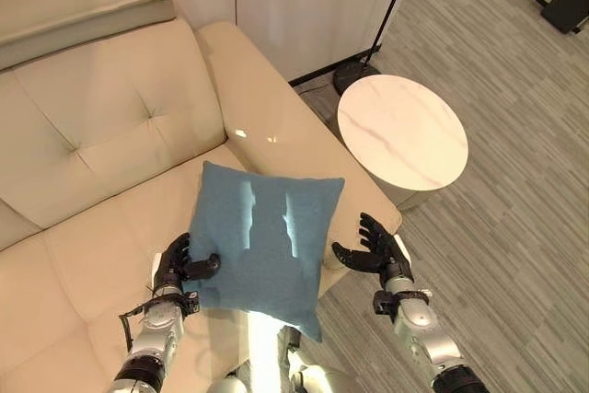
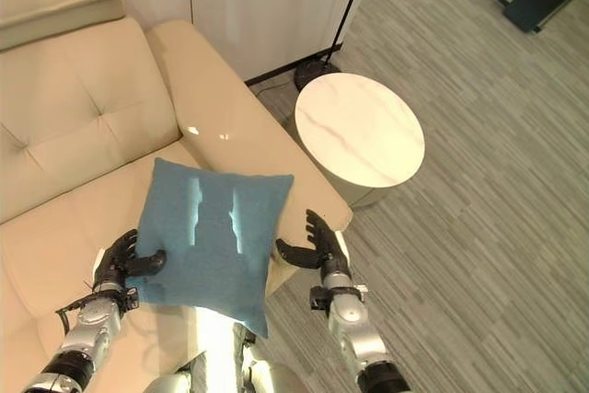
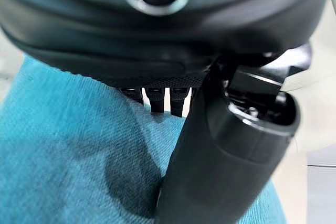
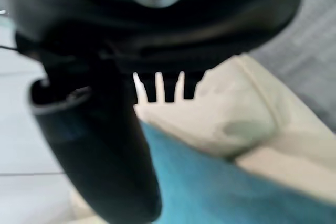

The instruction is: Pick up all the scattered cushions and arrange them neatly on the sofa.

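We held our left hand (image 1: 180,266) low on our left side, forearm rising from the lower left, with the thumb (image 3: 220,156) pressed over blue fabric and the fingers (image 3: 157,98) spread and nearly straight. Our right hand (image 1: 375,248) stood on the opposite side, forearm coming up from the lower right, wrist bent inward. Its fingers were spread and nearly straight, the thumb reaching toward our left hand, the palm facing inward and clasping nothing.
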